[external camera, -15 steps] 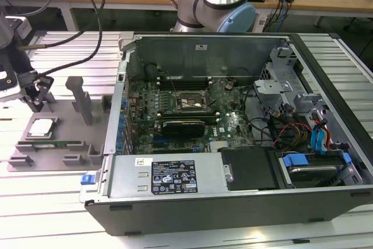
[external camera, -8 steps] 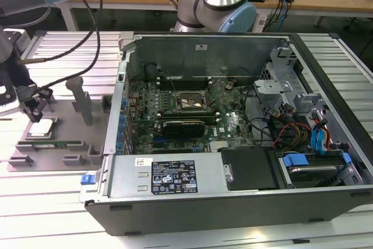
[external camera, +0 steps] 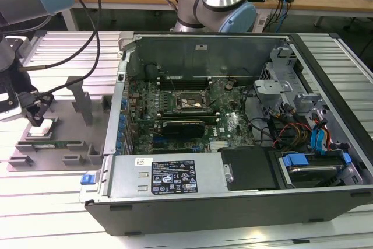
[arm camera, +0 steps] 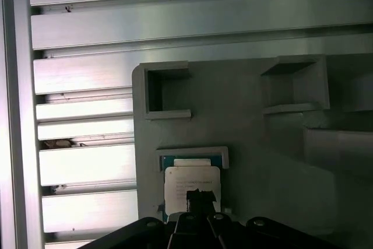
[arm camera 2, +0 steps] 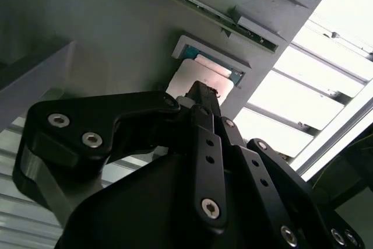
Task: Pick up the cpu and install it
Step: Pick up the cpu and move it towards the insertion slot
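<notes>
The cpu (external camera: 45,126), a small silvery square with a thin green rim, lies in its pocket on the grey tray (external camera: 70,122) at the exterior view's left. Both wrist views look down on the cpu (arm camera 2: 192,77) (arm camera: 186,179) in the tray's raised frame. My gripper (external camera: 36,118) hangs right over it, black fingers brought together into one narrow tip (arm camera 2: 201,94) over the chip's metal top (arm camera: 198,193). I cannot tell whether the tip touches the chip. The black socket frame (external camera: 187,102) sits in the open computer's motherboard, near the exterior view's middle.
A long green memory stick (external camera: 55,143) (arm camera 2: 192,1) lies on the tray beside the cpu. Grey posts (external camera: 81,100) rise from the tray. The open computer case (external camera: 233,185) holds cables and drive bays. The ribbed aluminium table (arm camera: 87,161) surrounds the tray.
</notes>
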Robot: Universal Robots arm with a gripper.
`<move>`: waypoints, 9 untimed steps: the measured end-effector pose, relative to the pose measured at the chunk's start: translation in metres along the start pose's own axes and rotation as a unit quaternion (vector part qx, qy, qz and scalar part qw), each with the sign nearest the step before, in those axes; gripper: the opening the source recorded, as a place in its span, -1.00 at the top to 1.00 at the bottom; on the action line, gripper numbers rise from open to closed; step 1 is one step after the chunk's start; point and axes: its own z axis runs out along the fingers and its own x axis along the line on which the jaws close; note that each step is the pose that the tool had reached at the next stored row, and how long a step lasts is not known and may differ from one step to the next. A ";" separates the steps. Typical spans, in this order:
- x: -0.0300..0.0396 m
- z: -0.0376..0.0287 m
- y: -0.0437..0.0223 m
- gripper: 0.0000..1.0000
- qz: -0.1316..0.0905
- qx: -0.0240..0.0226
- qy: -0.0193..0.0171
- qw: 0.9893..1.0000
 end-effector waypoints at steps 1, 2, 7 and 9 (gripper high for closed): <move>0.0000 0.0000 0.0000 0.79 0.000 0.000 0.000 1.000; 0.0000 0.0000 0.0000 0.79 0.000 0.000 0.000 1.000; 0.0000 0.0001 0.0000 0.29 0.000 0.000 0.000 1.000; 0.0000 0.0002 0.0000 -0.07 0.000 0.000 0.000 1.000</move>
